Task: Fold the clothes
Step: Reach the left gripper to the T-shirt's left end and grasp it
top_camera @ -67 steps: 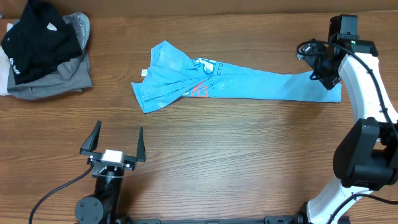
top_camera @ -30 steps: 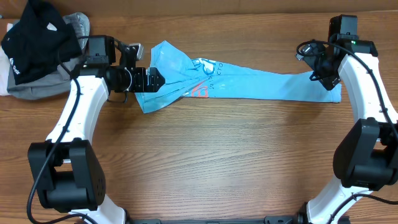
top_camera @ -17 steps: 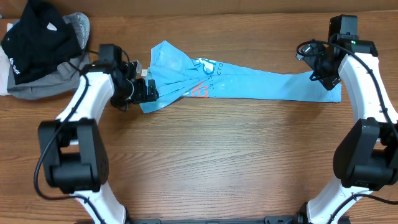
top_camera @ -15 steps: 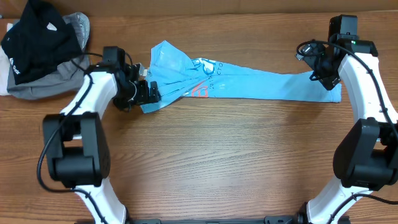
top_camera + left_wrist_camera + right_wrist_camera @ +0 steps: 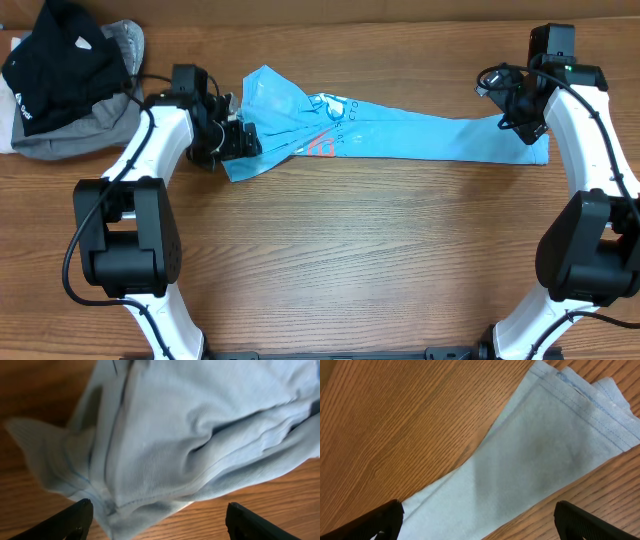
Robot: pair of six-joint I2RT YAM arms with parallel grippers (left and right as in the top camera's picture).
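Left end effector [image 5: 236,140] released | right end effector [image 5: 522,118] released | T-shirt [image 5: 400,135] long axis left-right, bunched end left

A robotics lab bench — a white-and-black left arm [image 5: 150,160] and right arm [image 5: 592,150] stand at a plain wood-grain table [image 5: 350,250], with a sky-blue T-shirt [image 5: 420,135] and a heap of black garment [image 5: 55,60] on grey garment [image 5: 90,135] lying on it.

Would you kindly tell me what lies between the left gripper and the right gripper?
The light blue T-shirt, lying as a long band, spans the table from the left gripper to the right gripper, as the overhead view shows.
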